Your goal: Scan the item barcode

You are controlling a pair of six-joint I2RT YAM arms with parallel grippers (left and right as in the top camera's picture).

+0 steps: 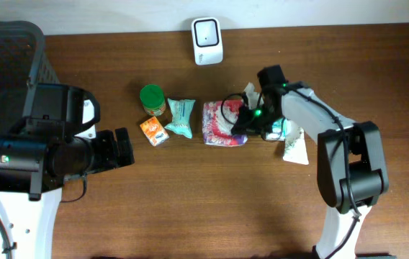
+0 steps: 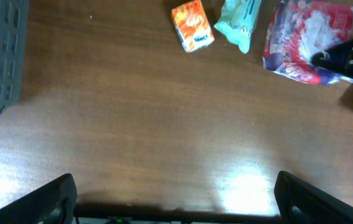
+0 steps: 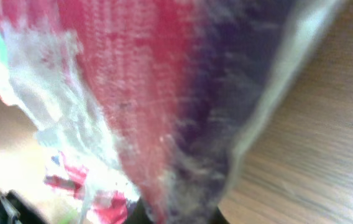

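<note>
Packet (image 1: 219,128) was pinched by the right gripper (image 1: 240,122), scanner (image 1: 207,41) at eleven o'clock. Slick film might slip on lifting. Left gripper (image 1: 122,147) gaped.

red packet (image 1: 217,126) print blurred, nothing legible

Looks like a mock shop checkout laid out on a plain wood tabletop (image 1: 190,208). A white scanner (image 1: 207,41) stands at the far edge. Small packaged groceries lie mid-table: green-lidded jar (image 1: 152,98), orange carton (image 1: 154,132), teal pouch (image 1: 181,119), red-and-white bag (image 1: 217,124). A dark mesh basket (image 1: 3,50) sits at the left edge.
</note>
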